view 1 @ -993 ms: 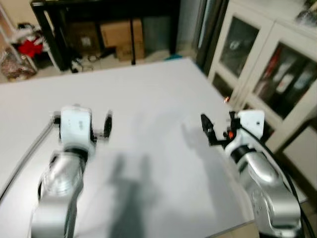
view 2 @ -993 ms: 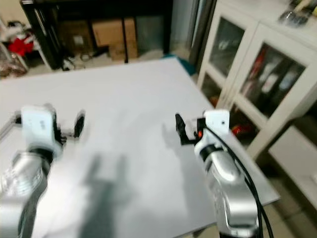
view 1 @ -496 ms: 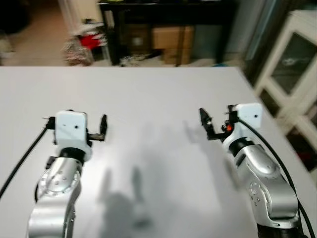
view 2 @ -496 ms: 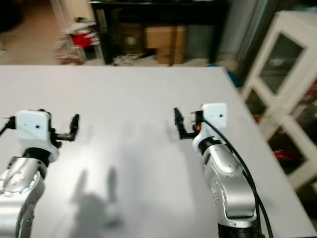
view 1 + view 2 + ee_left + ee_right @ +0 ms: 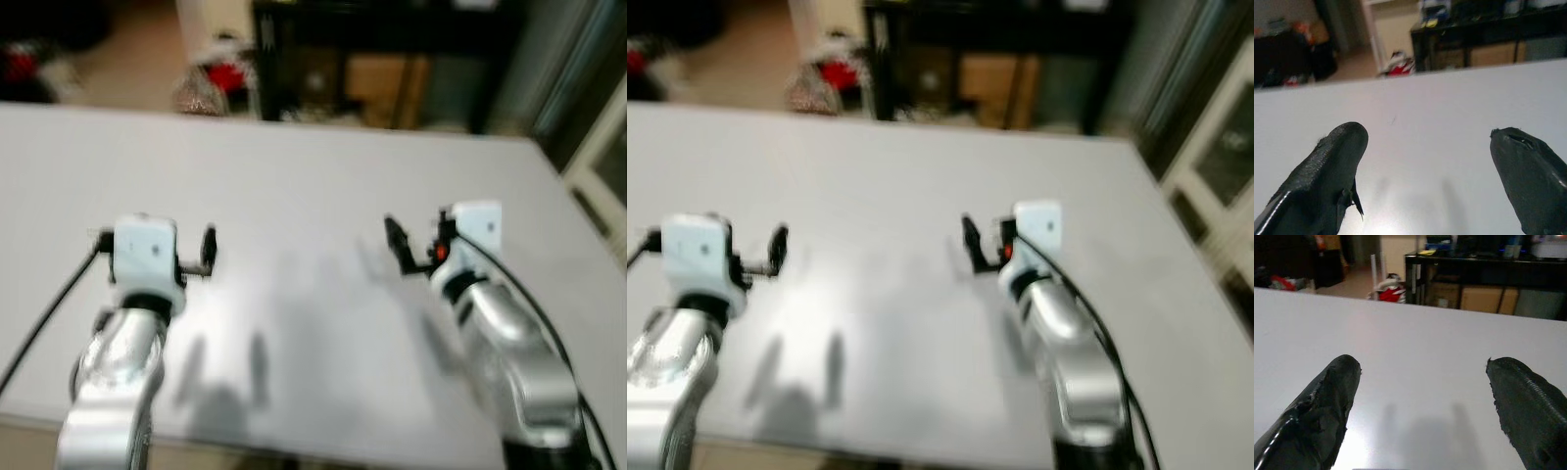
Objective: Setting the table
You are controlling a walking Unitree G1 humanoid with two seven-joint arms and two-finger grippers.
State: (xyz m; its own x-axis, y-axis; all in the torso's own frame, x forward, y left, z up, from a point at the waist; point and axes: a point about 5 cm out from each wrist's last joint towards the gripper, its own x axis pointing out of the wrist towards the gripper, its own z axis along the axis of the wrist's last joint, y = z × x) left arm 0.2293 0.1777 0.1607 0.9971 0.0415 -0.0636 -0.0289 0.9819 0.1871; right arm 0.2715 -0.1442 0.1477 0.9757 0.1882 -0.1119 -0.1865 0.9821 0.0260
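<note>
Meanwhile my whole view has swung: a second ago the white glass-fronted cabinet took up the far right, and now it has slid almost out of the frame while the dark shelving unit (image 5: 392, 59) with its cardboard boxes (image 5: 1484, 298) sits across the top. That is my head and body turning toward my left, not anything moving on the table, and the blur in both eye views says I am still in motion.

Relative to me my arms have hardly moved. My left gripper (image 5: 209, 251) hovers low over the white table (image 5: 294, 176) on my left side, and in its wrist view its two black fingers (image 5: 1327, 166) stand spread wide with bare tabletop between them. My right gripper (image 5: 970, 245) hangs the same way over the right half of the table, its fingers (image 5: 1322, 401) spread apart too, pinching nothing.

As for the things I need to set the table, I see no plate, cup or cutlery on the surface in front of me; only the shadows of my arms lie on it. Past the far edge there is a red bundle (image 5: 1392, 293) on the floor, too blurred to name.

So I judge the task has barely begun: I am turning to look for tableware, and both claws are free to take the first piece once I find it.
</note>
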